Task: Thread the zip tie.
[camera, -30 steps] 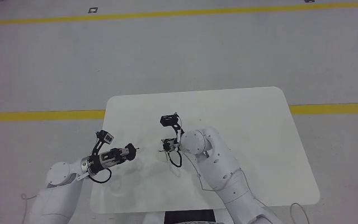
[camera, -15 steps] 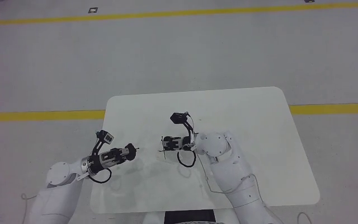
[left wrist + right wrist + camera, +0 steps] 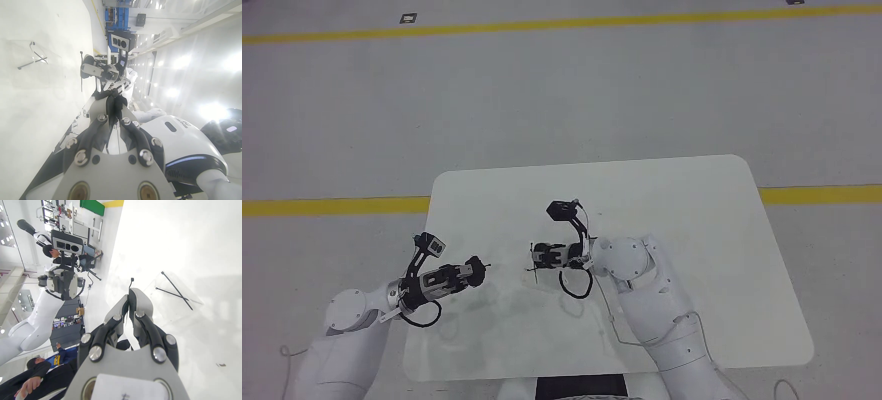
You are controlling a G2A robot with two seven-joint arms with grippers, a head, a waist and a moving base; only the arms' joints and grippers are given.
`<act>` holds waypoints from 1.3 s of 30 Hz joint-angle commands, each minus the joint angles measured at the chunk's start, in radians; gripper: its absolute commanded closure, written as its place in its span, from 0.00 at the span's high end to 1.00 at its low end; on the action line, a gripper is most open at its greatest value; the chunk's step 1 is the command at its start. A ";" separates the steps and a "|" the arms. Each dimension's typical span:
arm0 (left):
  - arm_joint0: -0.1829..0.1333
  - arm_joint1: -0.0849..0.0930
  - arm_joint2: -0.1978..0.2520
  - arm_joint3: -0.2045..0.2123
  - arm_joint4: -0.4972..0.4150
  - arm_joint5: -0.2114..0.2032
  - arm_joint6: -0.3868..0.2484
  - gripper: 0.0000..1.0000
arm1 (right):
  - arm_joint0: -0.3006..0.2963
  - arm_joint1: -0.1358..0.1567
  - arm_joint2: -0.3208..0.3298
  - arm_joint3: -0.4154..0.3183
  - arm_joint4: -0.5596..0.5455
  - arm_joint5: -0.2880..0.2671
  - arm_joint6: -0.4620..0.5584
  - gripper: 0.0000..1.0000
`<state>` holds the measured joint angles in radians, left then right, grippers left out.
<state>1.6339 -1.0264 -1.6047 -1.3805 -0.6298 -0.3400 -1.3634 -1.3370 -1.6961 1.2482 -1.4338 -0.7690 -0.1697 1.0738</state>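
— Swung round since a second ago, the right pincer (image 3: 535,257) now faces the left pincer (image 3: 479,268).
— Holding what?
— Clamped tight on the thin black plastic zip tie (image 3: 81,85), above the white desk (image 3: 692,200), its long axis crosswise to the gap. Left's closed too, well apart; perhaps empty, hard to tell.

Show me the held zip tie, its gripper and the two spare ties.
Held zip tie (image 3: 132,279), right wrist view: its small head.
Right gripper (image 3: 129,294), right wrist view: between its shut fingertips.
Spare zip ties (image 3: 182,298), right wrist view: where the two cross.
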 commanded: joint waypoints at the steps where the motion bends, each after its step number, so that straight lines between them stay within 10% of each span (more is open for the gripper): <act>1: 0.000 0.000 0.000 0.000 0.000 0.000 0.000 0.00 | -0.012 0.004 -0.002 -0.019 0.010 -0.004 -0.065 0.00; 16: 0.000 0.000 0.000 0.000 0.000 0.000 0.000 0.00 | -0.129 0.029 -0.033 -0.130 0.134 -0.131 -0.385 0.00; 29: 0.000 0.000 0.000 0.000 0.000 0.000 0.000 0.00 | -0.131 0.031 -0.036 -0.134 0.127 -0.134 -0.398 0.00; 39: 0.000 0.000 0.000 0.000 0.000 0.000 0.000 0.00 | -0.183 0.035 -0.077 -0.110 0.181 -0.139 -0.675 0.00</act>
<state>1.6339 -1.0264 -1.6047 -1.3805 -0.6298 -0.3400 -1.3634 -1.5158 -1.6622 1.1730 -1.5427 -0.5887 -0.3019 0.4246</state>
